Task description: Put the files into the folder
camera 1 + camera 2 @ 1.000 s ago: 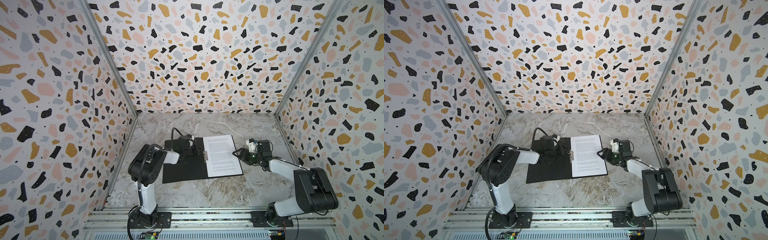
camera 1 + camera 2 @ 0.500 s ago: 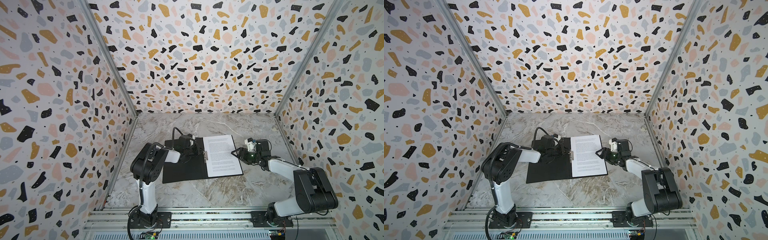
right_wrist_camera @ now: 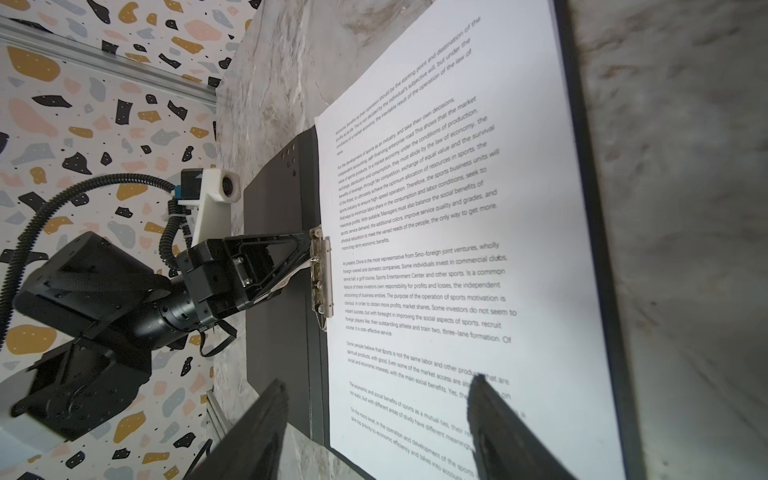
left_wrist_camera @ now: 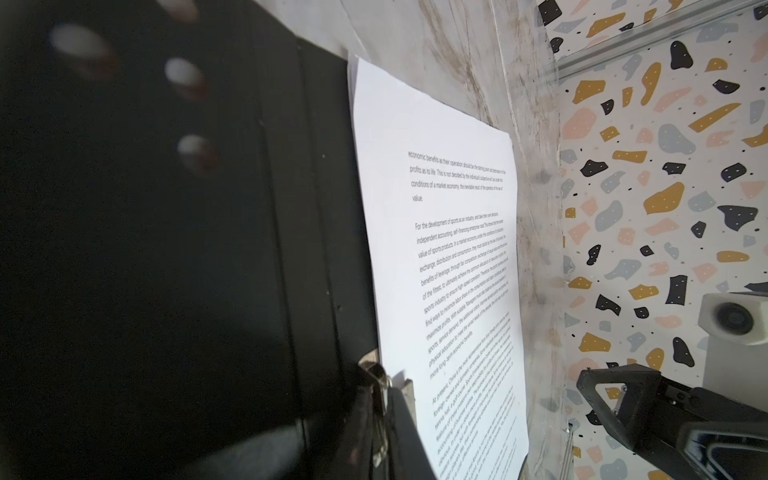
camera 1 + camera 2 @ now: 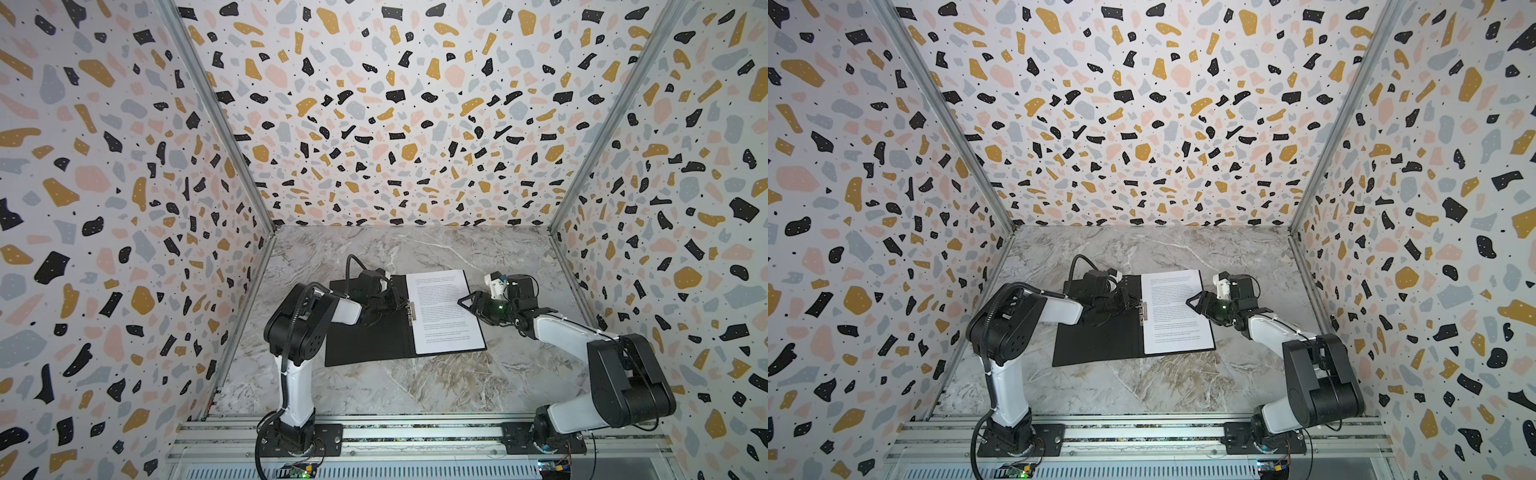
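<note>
The left gripper (image 3: 312,254) is seen clenched on the lever of the metal spine clip (image 3: 322,282). Its jaws have been narrowed over the last second from a looser stance, so the clip is judged to be gripped for working, not merely approached. The folder (image 5: 365,345) is left lying open and flat on the marble tabletop (image 5: 415,386), black inside up, unmoved. The files (image 5: 444,316) are found on its right half as a squared stack, with only a printed top sheet shown. Whether their left edge is tucked under the clip cannot be told. The right gripper (image 5: 469,302) is held released, jaws spread over the stack's right edge, and has been shifted slightly inward since a second ago. The sheets are thus judged placed, with clamping and closing left to be done
</note>
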Motion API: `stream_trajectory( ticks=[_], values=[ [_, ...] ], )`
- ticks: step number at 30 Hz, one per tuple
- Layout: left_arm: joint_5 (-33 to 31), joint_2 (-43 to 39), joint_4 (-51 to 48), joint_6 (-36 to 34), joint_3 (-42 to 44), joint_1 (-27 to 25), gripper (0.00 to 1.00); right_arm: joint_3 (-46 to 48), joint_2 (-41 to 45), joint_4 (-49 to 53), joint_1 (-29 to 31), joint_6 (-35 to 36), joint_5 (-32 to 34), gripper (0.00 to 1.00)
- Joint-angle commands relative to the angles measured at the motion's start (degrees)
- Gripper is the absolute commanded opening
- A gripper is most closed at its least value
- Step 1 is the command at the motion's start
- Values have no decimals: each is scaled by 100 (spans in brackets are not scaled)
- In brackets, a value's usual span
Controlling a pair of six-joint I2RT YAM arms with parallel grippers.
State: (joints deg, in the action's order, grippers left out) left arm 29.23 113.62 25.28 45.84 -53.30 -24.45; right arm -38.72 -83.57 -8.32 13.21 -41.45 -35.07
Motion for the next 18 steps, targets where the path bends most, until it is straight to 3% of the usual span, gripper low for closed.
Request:
stream_trajectory(
  ticks=[1,18],
  values=[
    [-138,115,-269,-250,-128,1,12,-291,4,85,198,-209,-77,68],
    [-208,186,-287,-277,-111,-5,12,-997,-1271,-851,1329,-1942,-641,46]
  ],
)
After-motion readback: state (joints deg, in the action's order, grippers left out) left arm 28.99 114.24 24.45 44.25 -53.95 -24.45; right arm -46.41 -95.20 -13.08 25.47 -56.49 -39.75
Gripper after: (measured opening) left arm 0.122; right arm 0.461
